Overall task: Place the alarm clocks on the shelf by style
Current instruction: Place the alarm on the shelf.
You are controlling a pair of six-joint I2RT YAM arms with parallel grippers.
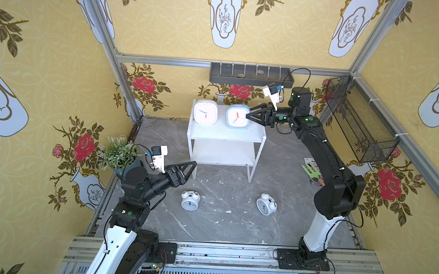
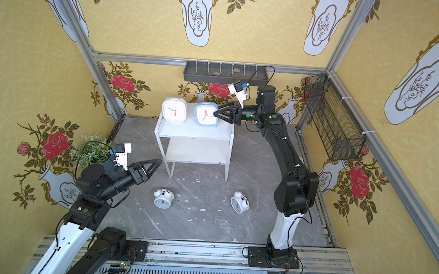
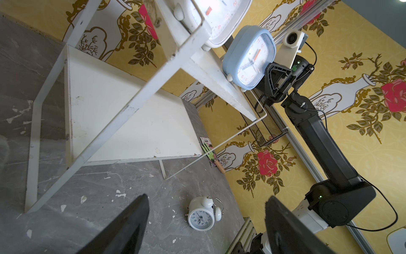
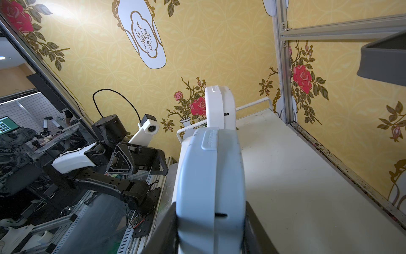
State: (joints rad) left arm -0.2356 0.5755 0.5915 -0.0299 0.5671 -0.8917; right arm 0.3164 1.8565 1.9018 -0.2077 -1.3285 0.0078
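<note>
– Black right gripper [image 1: 247,115]: closed on anything?
– Yes, clamped on the light blue clock [image 1: 237,117], a finger on each side, at the right end of the shelf's [image 1: 226,136] top board. The left gripper [image 1: 193,165] hangs spread wide and empty beside the shelf's front left leg.
– Surface and room?
– A grey marbled tabletop [image 1: 233,226], flecked white, with yellow floral wallpaper on three sides.
– What else?
– The white square clock [image 1: 205,112] is at the board's left end. The left twin-bell clock [image 1: 190,200] and right twin-bell clock [image 1: 266,204] are in front of the shelf, well apart. A potted plant [image 1: 118,151] is by the left edge and a green garden fork [image 1: 311,170] by the right, partly behind the right arm.
– Facing?
– Both square clocks stand upright, dials toward the front edge. The left twin-bell's bells point back and the right one's back-right. Whether they stand or lie, I cannot tell.
</note>
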